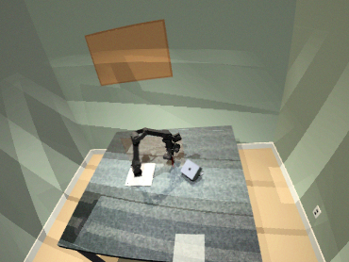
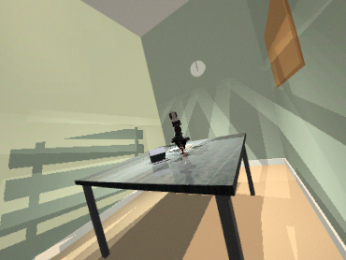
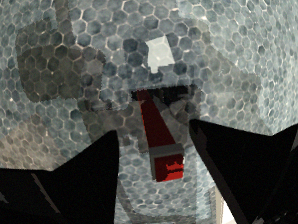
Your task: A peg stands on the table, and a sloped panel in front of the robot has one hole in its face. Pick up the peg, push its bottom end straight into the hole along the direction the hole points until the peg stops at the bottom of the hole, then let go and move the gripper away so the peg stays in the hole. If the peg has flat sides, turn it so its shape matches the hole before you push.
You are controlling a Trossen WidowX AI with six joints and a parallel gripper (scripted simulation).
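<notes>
Hand (image 1: 172,156) (image 2: 181,146) (image 3: 153,131), one: fingers partly spread, pinching nothing. Peg (image 1: 173,161) (image 2: 183,151) (image 3: 160,131), red, square-ended, grey band near its top: upright on the counter (image 1: 212,203) (image 2: 159,175) (image 3: 240,95), between the hand's fingers, a gap on either side. Sloped panel (image 1: 191,170) (image 2: 158,154), pale-faced, one dark hole: near the hand, apart from it.

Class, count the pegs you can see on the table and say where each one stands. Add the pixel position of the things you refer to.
1. The red peg (image 1: 173,160) (image 2: 183,151) (image 3: 159,127) stands beneath the arm, beside the sloped panel (image 1: 188,173) (image 2: 157,154). Any behind the panel could be hidden.
</notes>
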